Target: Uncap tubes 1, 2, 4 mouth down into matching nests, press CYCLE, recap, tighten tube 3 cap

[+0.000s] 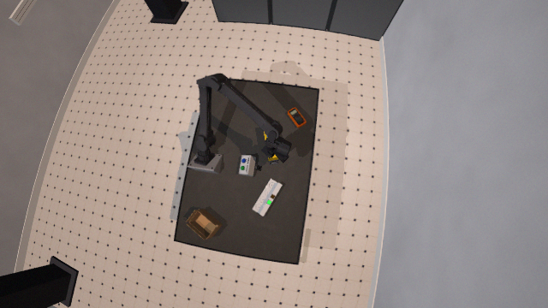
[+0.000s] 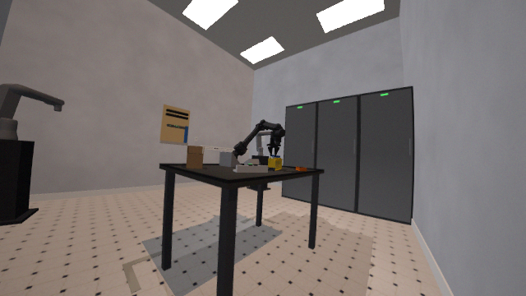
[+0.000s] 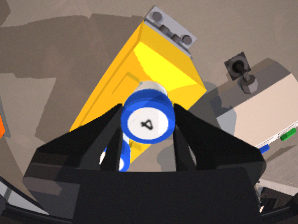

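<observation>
"Blue is seen between the fingers; which cap is it?"

"Cap 4 point(image 3: 147, 122) is pinched by the gripper point(image 1: 271, 153) point(image 2: 274, 154) point(image 3: 148, 111), its number turned up to the wrist view. It is held at the yellow station point(image 1: 273, 158) point(image 2: 274, 164) point(image 3: 107, 95), over a pale tube top point(image 3: 152, 87). Whether the thread is fully tight cannot be told."

"And the other caps?"

"Part of one more blue cap point(image 3: 125, 157) is shown beside it; its number is hidden."

"Is a lamp lit?"

"Green point(image 1: 269, 202) point(image 2: 250, 164), on the white cap tray point(image 1: 267, 198) point(image 2: 251, 168), nearer than the station in the top view. The blue key point(image 1: 243, 161) point(image 3: 263, 149) and green key point(image 1: 242, 168) point(image 3: 288, 134) are left of the station there, and an orange meter point(image 1: 296, 117) point(image 2: 301, 168) is placed at the far right."
</observation>
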`<state>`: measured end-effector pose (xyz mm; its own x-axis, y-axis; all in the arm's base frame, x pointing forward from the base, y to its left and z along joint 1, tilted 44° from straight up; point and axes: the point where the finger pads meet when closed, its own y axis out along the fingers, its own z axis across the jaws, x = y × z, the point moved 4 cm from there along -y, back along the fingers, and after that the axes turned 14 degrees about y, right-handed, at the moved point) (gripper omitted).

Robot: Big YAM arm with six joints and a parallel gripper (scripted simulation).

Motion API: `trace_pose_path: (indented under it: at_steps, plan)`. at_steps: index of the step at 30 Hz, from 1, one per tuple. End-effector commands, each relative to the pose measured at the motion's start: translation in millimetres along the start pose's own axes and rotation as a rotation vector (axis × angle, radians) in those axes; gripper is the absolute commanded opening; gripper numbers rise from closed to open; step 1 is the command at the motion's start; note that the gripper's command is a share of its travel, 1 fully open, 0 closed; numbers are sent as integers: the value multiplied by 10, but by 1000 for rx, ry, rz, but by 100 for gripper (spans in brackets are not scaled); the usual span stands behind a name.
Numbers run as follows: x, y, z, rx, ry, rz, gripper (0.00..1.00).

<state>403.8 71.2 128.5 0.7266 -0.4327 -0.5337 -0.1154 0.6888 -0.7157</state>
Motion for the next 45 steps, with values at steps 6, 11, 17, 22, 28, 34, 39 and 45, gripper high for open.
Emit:
trace_pose_path:
  at_steps: [6,11,17,22,28,34,39,45]
  plan:
    - [17,-48,90,7,57,-14,49]
    - [17,-48,90,7,57,-14,49]
    - [-2,9,127,-5,-4,-4,49]
    - [-8,-12,143,-5,-124,-4,49]
    - [-9,-11,144,-5,-364,-3,49]
    - [-8,-15,149,-4,-604,-2,49]
    - [-5,-21,160,-4,-726,-4,49]
    - [1,-33,182,-3,-969,-6,49]
